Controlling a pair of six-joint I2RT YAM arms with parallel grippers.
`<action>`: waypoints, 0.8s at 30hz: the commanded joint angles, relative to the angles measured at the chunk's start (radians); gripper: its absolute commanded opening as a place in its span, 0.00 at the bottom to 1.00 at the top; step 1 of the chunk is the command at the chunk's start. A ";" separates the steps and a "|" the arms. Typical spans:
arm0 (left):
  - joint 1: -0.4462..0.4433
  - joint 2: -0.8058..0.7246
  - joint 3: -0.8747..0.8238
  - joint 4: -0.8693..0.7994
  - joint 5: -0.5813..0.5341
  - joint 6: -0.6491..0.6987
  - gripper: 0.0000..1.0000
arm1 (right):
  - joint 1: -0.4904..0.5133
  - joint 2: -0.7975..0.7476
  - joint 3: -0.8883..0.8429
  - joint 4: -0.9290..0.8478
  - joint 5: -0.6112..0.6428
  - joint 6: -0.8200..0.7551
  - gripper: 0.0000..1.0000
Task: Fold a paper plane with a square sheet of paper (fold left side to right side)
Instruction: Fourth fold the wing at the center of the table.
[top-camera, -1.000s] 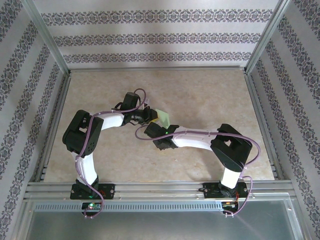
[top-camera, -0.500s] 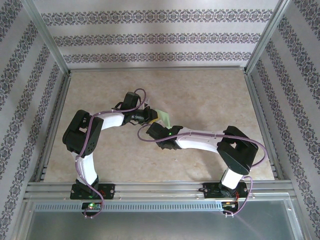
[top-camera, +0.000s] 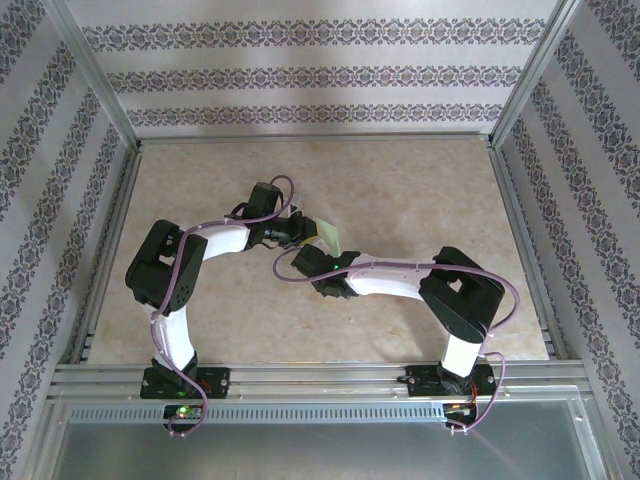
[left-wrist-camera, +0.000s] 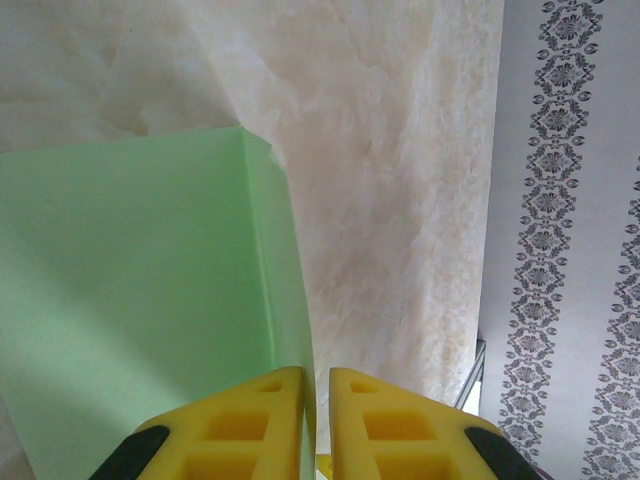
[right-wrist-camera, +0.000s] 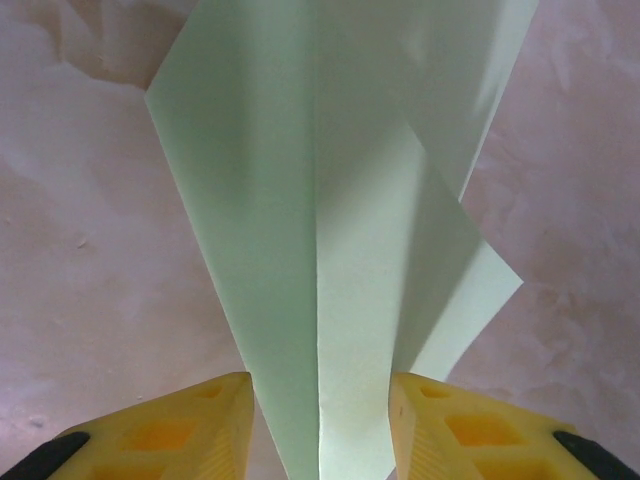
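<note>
Seemingly midway through the later folds, a thin light green paper plane (top-camera: 326, 236), already narrowed to a creased, pointed dart, hangs lifted off the beige marbled tabletop (top-camera: 420, 190) between the two tools. The left gripper (left-wrist-camera: 316, 400) has its yellow fingers (left-wrist-camera: 240, 425) pressed nearly together, pinching one thin edge of the paper; the rest of the sheet spreads up and to the left of that pinch, a fold line running away from the fingertips. The right gripper (right-wrist-camera: 320, 425) has its yellow fingers (right-wrist-camera: 180, 430) spread, with the plane's narrow end lying in the gap and widening ahead of them. Whether they press its edges cannot be told. Judging by this, the next move calls for the right tool to close on the centre crease or flatten a wing while the left steadies the sheet without tearing it. From above, both arms reach inward with elbows bent outward, wrists meeting just beside each other mid-table.
</note>
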 joint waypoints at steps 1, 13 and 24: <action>-0.012 -0.011 0.024 -0.022 0.003 0.022 0.15 | -0.007 0.028 -0.003 0.015 0.031 0.000 0.39; -0.013 -0.011 0.027 -0.031 0.001 0.028 0.15 | -0.010 0.039 -0.012 0.024 0.033 0.012 0.32; -0.012 -0.023 0.010 -0.029 -0.011 0.031 0.16 | -0.012 0.050 -0.019 0.017 0.044 0.026 0.10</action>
